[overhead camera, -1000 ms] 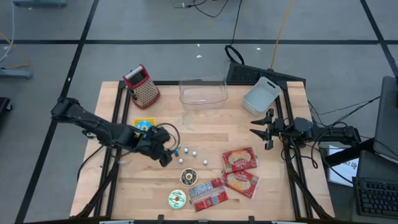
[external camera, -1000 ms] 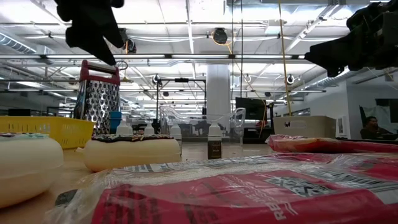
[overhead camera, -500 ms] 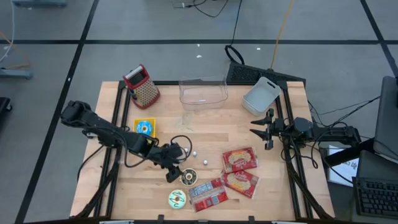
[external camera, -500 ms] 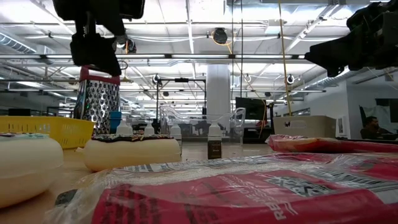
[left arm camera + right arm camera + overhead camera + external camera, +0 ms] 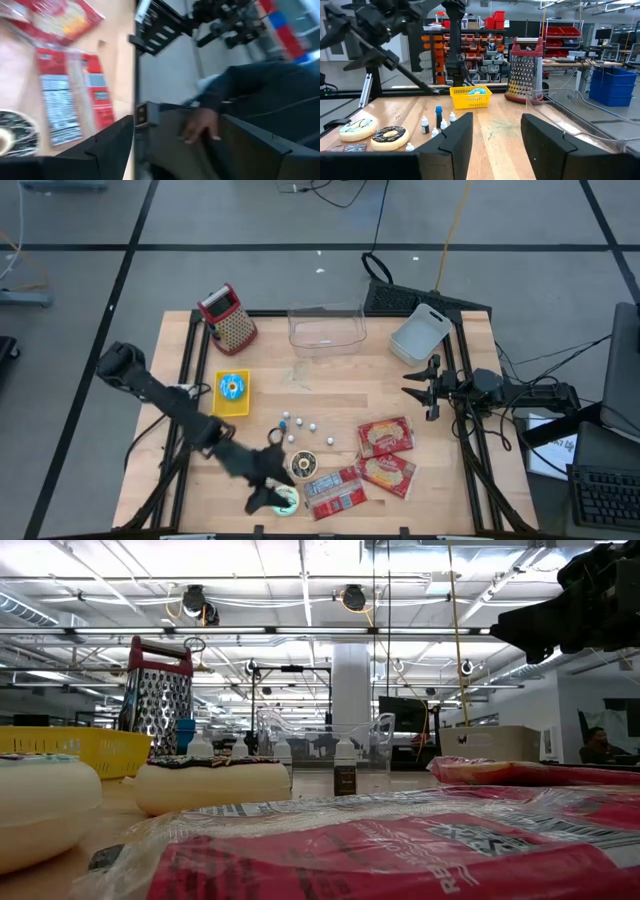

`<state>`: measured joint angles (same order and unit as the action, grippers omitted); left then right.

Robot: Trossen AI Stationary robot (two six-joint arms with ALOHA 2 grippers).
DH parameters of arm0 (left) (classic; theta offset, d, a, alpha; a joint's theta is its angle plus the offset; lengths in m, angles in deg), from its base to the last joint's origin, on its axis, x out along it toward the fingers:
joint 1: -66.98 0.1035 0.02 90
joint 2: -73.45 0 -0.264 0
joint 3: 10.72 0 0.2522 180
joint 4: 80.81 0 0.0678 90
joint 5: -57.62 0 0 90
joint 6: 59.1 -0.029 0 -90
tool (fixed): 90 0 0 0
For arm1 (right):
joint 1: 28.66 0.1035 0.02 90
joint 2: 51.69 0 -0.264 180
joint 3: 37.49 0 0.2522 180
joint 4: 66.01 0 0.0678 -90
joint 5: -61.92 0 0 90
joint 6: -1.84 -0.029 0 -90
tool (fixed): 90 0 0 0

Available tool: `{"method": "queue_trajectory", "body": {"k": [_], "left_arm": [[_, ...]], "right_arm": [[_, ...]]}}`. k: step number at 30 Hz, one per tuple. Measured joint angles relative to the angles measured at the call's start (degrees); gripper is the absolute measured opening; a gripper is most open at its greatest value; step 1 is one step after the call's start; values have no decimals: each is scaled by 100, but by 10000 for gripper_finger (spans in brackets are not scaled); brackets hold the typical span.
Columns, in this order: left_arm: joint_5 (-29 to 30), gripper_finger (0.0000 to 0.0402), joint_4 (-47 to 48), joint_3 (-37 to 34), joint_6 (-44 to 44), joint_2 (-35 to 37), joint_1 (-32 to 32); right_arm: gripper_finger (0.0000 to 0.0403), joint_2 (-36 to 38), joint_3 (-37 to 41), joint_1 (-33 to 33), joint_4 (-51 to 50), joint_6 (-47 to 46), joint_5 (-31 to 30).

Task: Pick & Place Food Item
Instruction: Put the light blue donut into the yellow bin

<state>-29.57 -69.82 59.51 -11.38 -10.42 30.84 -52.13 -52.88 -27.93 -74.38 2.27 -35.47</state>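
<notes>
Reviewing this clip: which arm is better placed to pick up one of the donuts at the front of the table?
Left. The left gripper hangs open right by the white-iced donut, with the chocolate donut close beside. The right gripper is parked at the table's right edge, far from both.

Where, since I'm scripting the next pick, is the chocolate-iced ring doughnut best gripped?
Probably across the outer rim of the chocolate-iced ring doughnut, coming straight down: it lies flat, icing up, round all the way. Put the fingers on the sides clear of the red-and-white plastic packet close beside it.
</notes>
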Motion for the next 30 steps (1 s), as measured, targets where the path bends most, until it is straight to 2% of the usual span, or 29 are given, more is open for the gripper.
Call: {"method": "queue_trajectory", "body": {"k": [3,6,12,19,25,30], "left_arm": [[791,296,246,0,-161,-114,-376],[1048,296,465,0,-169,-331,-563],[876,296,1101,0,-157,-974,-646],[707,296,1262,-1,-387,-1771,-598],[747,296,1369,4,-304,-2067,-489],[812,296,1948,22,83,-2101,-471]], "right_arm": [[155,1,1,0,-1,0,-1],[155,0,0,0,0,0,-1],[155,0,1,0,0,1,-1],[155,0,0,0,0,1,0],[155,2,0,0,2,2,-1],[155,2,1,0,0,1,-1]]}}
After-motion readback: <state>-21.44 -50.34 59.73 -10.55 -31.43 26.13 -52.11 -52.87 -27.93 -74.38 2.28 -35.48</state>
